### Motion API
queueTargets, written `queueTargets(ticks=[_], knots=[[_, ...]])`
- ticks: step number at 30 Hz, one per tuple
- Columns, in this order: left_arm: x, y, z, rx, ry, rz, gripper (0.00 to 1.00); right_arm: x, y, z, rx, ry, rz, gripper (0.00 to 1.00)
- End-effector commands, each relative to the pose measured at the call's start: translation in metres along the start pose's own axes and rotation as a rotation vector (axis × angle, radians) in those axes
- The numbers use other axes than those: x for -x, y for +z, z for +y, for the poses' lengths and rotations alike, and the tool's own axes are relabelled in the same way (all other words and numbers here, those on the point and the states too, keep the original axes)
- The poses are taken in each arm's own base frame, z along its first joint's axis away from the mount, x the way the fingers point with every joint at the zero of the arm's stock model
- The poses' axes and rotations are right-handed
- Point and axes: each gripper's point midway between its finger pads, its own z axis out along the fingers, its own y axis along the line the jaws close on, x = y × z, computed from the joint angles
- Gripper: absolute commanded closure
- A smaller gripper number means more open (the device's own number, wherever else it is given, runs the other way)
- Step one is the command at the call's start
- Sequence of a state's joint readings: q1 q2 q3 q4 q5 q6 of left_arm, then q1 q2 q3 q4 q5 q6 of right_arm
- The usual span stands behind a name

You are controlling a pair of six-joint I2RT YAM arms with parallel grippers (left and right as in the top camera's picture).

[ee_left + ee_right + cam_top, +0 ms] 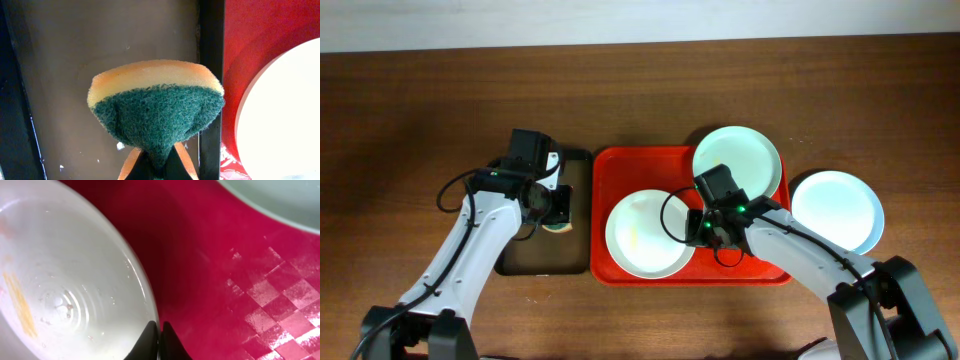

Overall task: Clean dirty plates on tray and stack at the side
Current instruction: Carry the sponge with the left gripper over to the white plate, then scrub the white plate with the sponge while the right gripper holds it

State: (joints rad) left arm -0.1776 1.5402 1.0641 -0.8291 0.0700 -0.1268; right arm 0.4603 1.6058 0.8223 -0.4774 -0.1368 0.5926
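Overhead: red tray (695, 268) centre of frame on wooden table (410, 110); white plate (648, 233) lies in the tray's left half; pale green plate (737, 163) at the tray's upper right corner, its edge over the rim; pale blue plate (837, 211) off the tray, on the table at right.

White plate carries a yellowish smear (20, 305) and water droplets; the pale green one has a yellowish smear too; the pale blue one looks clean from above.

Left gripper (157, 162): jaws pinched tight on a sponge (157, 107), green scouring face towards the camera, yellow foam behind; it hangs over the black tray (60, 75), left of the red tray.

Right gripper (158, 340): tips nearly together at the right rim of the white plate; the rim runs in between them, so it reads as a narrow nip on that plate.
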Motion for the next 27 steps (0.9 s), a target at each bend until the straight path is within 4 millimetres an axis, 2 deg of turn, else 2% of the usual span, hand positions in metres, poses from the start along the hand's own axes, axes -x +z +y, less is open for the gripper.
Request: queueTargets(ticks=[1, 5, 9, 13, 16, 20, 24, 27], knots=[[0.012, -0.008, -0.002, 0.006, 0.017, -0.051, 1.0, 0.007, -0.001, 0.007, 0.017, -0.002, -0.021, 0.96], [0.019, -0.009, -0.004, -0.009, -0.034, -0.079, 1.0, 0.013, -0.001, 0.011, 0.037, 0.04, -0.047, 0.96], [0.019, -0.008, -0.028, -0.086, -0.034, -0.08, 1.0, 0.02, -0.001, 0.016, 0.057, 0.04, -0.074, 0.96], [0.017, -0.001, -0.064, -0.136, -0.038, -0.074, 1.0, 0.009, 0.004, 0.007, 0.036, 0.051, -0.045, 0.96], [0.008, 0.014, -0.092, -0.161, 0.0, -0.033, 1.0, 0.002, 0.008, 0.002, 0.024, 0.053, -0.029, 0.96], [-0.005, 0.042, -0.115, -0.165, 0.037, 0.026, 1.0, 0.002, 0.008, 0.002, 0.024, 0.053, -0.029, 0.96], [-0.012, 0.066, -0.128, -0.169, 0.034, 0.062, 1.0, 0.001, 0.008, 0.001, 0.02, 0.054, -0.024, 0.96], [-0.023, 0.087, -0.125, -0.143, 0.004, 0.12, 1.0, 0.0, 0.008, 0.0, 0.016, 0.054, -0.024, 0.96]])
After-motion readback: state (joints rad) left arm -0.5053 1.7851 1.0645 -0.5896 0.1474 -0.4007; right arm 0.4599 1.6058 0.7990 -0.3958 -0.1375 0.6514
